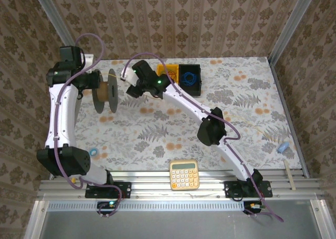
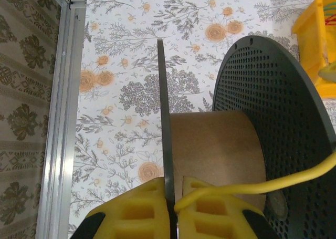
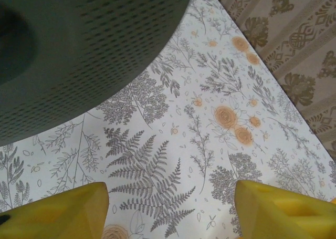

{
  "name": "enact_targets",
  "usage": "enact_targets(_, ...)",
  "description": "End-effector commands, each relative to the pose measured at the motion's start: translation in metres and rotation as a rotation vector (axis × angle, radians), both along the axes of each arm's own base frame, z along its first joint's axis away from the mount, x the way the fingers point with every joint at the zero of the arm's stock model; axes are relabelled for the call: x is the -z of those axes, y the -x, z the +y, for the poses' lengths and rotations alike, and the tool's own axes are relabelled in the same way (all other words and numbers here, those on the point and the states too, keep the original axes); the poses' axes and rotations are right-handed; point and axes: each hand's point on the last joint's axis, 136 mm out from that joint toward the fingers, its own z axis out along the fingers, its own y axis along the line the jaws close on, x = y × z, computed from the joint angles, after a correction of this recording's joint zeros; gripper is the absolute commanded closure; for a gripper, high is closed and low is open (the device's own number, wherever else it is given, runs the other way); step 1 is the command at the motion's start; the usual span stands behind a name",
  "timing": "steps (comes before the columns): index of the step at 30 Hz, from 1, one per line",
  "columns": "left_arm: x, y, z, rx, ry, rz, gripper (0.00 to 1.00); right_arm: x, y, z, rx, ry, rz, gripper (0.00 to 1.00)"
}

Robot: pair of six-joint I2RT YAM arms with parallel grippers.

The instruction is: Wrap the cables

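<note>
**Left hand.** The left hand [image 2: 170, 205] is closed on the spool [image 2: 215, 144], with one yellow finger on each face of the thin black near flange. The yellow cord [image 2: 273, 185] emerges at the inner finger, passes clear above the cardboard core and runs off to the right in front of the perforated far flange. It cannot be determined whether the fingers also pinch the cord.

**Right hand.** The right hand [image 3: 168, 218] is open and holds nothing; its fingers are spread wide above the floral counter [image 1: 157, 128]. A blurred perforated flange sits close at its upper left. In the top view this hand is just to the right of the spool.

**Surroundings.**
- The spool occupies the far-left part of the counter, with its axis running left to right.
- A yellow bin [image 1: 170, 70] and a black bin [image 1: 198, 89] stand side by side to the right of the right hand. A blue wire coil [image 1: 190, 79] lies in the black bin.
- The right arm crosses the counter diagonally from near right to far centre.
- A calculator [image 1: 184, 175] rests at the near edge between the arm bases.
- A small blue ring [image 1: 94, 152] lies beside the left arm.
</note>
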Motion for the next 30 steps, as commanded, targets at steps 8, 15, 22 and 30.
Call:
enact_targets(8,-0.035,0.029,0.008,-0.002,0.014,-0.068,1.00,-0.046,-0.002,-0.030,-0.003,-0.098,0.004,0.39)
enact_targets(15,-0.027,0.029,0.018,-0.022,0.037,-0.040,1.00,-0.061,0.033,-0.028,-0.183,-0.265,0.099,0.43)
enact_targets(22,-0.026,0.031,0.017,-0.016,0.046,-0.036,1.00,-0.054,0.047,-0.033,-0.220,-0.239,0.125,0.75)
enact_targets(30,-0.031,0.036,0.016,-0.005,0.055,-0.046,1.00,-0.055,0.034,-0.040,-0.177,-0.221,0.096,1.00)
